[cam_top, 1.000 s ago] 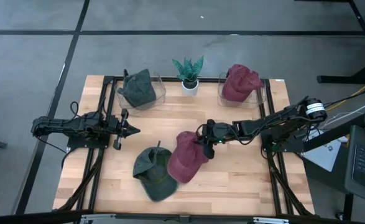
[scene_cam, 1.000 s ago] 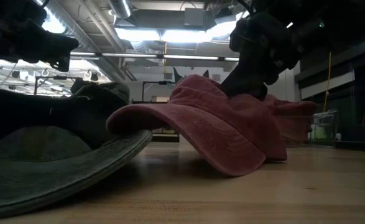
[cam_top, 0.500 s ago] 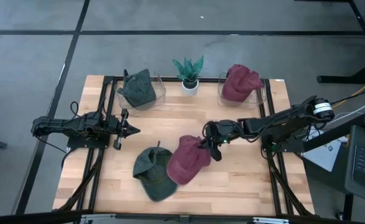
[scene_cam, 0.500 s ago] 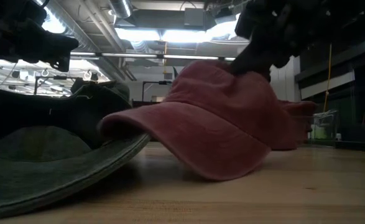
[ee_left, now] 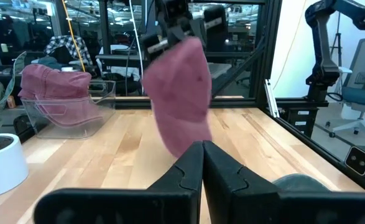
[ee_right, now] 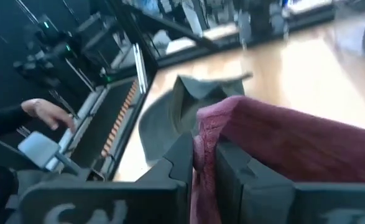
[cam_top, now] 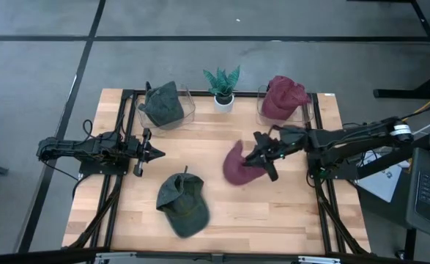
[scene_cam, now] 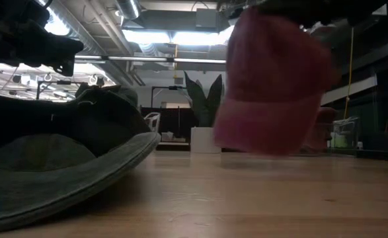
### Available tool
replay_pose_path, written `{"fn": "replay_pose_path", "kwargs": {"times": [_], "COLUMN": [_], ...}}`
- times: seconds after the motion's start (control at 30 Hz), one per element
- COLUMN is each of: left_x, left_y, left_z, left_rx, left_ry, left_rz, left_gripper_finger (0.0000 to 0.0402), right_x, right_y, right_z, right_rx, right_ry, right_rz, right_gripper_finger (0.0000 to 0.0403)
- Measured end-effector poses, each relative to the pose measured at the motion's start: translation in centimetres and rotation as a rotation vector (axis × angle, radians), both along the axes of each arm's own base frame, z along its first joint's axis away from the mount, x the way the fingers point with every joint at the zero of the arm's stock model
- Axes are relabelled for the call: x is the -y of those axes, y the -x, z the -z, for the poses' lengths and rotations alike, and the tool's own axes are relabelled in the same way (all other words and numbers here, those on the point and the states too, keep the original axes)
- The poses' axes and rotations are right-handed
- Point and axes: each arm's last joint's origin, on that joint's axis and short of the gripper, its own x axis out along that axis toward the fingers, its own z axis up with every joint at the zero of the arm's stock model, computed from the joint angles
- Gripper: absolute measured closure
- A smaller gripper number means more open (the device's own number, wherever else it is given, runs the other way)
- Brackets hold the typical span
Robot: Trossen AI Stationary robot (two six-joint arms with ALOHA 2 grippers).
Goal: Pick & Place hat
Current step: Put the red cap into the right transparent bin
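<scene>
Pinching only a fold of the red hat (cam_top: 236,163), right hand (cam_top: 262,156) has it hanging clear above mid-table (cam_top: 288,205). Risk: thin fabric grip slips mid-carry, or dangling brim snags rim of right bin (cam_top: 306,110). Left hand (cam_top: 150,153) parked, fingers together.

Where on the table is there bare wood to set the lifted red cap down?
Bare wood lies right of the green cap, along the front edge, and under the red cap hanging from the right gripper. The back row is crowded: two bins with caps flanking the plant. The left gripper waits at mid-left.
</scene>
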Motion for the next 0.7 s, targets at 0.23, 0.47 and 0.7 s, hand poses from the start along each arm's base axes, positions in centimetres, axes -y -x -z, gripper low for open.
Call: {"fn": "replay_pose_path", "kwargs": {"times": [0.23,0.47,0.7], "left_x": [0.0,0.0,0.01], "left_y": [0.0,0.0,0.01], "left_z": [0.0,-0.01,-0.27], "left_rx": [0.0,0.001,0.025], "left_ry": [0.0,0.0,0.042], "left_rz": [0.0,0.0,0.004], "left_gripper_finger": [0.0396,0.0396,0.0396], "right_x": [0.19,0.21,0.39], "right_y": [1.03,1.03,0.98], "right_z": [-1.07,-1.05,-1.04], "right_rx": [0.04,0.037,0.039], "right_ry": [0.002,-0.001,0.022], "right_rz": [0.021,0.028,0.091], "right_gripper_finger": [0.0363,0.0363,0.0363]}}
